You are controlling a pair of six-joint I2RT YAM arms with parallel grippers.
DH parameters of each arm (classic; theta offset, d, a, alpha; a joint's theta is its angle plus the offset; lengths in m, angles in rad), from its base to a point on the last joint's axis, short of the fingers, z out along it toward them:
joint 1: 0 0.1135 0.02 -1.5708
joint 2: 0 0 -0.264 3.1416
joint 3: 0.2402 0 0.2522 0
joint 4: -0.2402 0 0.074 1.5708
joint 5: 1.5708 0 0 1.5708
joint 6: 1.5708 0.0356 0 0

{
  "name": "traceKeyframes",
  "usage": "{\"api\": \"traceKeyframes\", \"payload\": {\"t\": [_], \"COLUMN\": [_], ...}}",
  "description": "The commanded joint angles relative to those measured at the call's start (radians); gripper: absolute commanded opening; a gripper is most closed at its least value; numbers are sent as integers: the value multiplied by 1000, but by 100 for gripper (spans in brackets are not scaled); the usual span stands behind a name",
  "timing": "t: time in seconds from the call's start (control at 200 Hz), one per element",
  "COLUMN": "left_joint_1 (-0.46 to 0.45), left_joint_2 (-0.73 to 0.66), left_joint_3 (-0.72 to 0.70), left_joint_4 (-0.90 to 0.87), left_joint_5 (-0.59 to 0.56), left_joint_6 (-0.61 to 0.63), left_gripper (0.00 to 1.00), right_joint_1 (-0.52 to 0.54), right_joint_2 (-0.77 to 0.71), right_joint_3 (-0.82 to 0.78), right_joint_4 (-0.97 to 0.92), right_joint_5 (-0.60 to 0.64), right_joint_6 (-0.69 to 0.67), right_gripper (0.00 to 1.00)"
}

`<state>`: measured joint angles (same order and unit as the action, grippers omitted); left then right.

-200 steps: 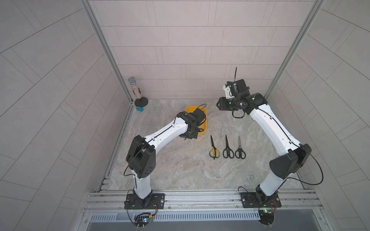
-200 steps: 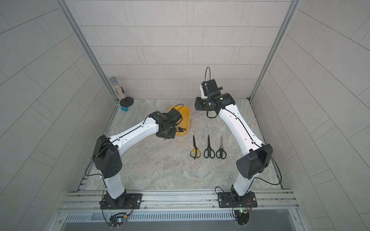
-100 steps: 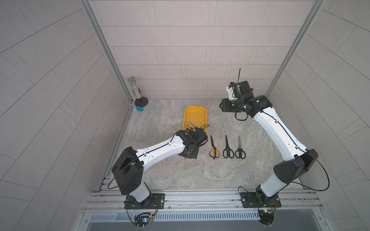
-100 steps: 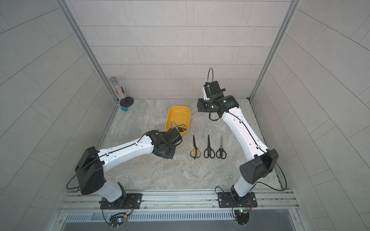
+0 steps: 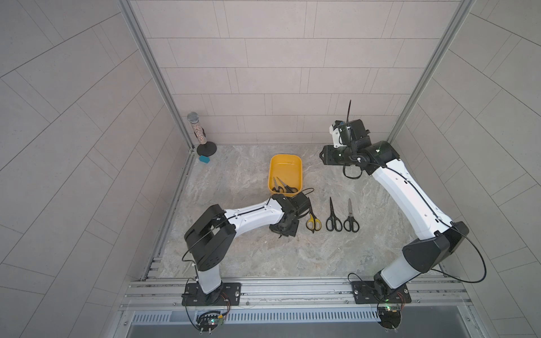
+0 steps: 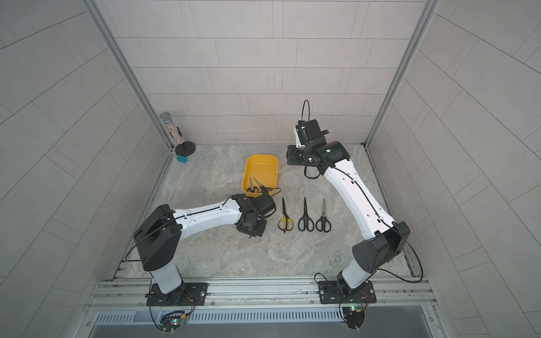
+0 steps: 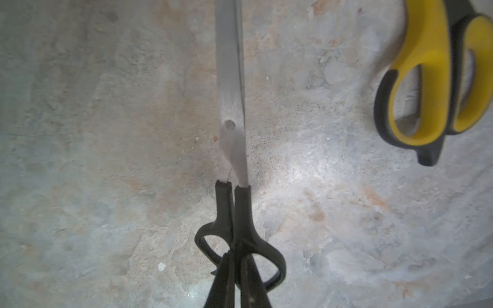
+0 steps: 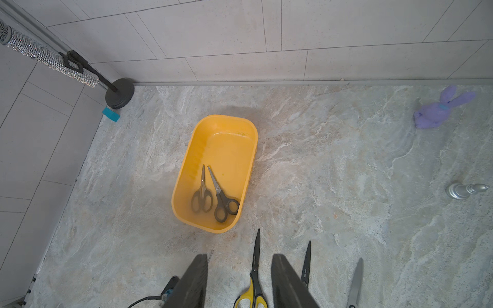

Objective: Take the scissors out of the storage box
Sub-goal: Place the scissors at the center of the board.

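Left fingers (image 7: 223, 282) pinched shut on black-handled scissors (image 7: 231, 106) at the loops; stiff, light and slick, they seemed best held there. Right fingers (image 8: 289, 282) stood partly open, empty.

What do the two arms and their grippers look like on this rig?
The left arm and right arm share a build: white link shells, chunky black joint housings, and a thin black cable along each link that loops free near the wrist. A green light glows on the right arm's wrist housing. The left gripper and right gripper have flat, tapered black fingers.
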<state>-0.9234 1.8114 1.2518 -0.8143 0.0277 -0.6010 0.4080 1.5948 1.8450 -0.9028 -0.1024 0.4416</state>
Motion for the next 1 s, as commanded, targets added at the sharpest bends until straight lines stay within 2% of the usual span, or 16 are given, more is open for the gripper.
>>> {"api": "traceKeyframes", "payload": {"t": [0.0,0.215,0.34,0.515,0.71,0.996], "left_joint_1": [-2,-2,-2,8,33,49], "left_joint_2": [47,149,185,183,157,193], "left_joint_3": [71,168,208,195,143,173], "left_joint_4": [23,16,-13,-25,6,0], "left_joint_5": [13,24,-6,-45,-14,13], "left_joint_6": [29,25,14,-17,-43,-70], "left_gripper": [0,0,0,0,0,0], "right_joint_1": [6,6,5,6,6,5], "right_joint_2": [-23,-12,-10,-9,-11,-27], "right_joint_3": [4,22,26,27,31,23], "right_joint_4": [-18,-28,-28,-28,-31,-35], "right_joint_5": [22,20,21,23,22,31], "right_joint_6": [-12,-18,-21,-24,-27,-30], "right_gripper": [44,44,44,44,44,44]}}
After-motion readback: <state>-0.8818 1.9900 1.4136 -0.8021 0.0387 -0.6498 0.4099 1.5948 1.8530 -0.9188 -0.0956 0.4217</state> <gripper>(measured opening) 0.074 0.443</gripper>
